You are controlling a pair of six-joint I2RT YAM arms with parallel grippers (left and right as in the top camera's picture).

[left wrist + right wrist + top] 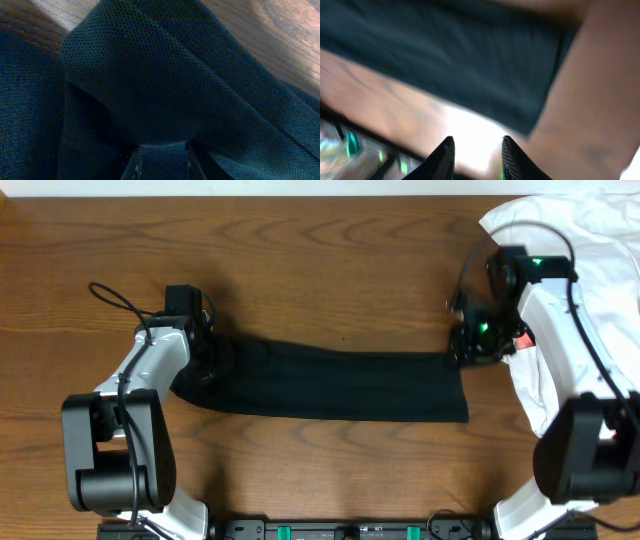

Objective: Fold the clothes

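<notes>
Black clothes (340, 385) lie as a long band on wooden table (300, 260).
My left gripper (161, 160) pinches the bunched left end; my right gripper (477, 144) hangs part open, empty, by the right end.

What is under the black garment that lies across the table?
Only the wooden table shows around the black garment, a long flat band. Whatever is beneath the cloth is covered. Its left end is hidden under the left arm.
</notes>
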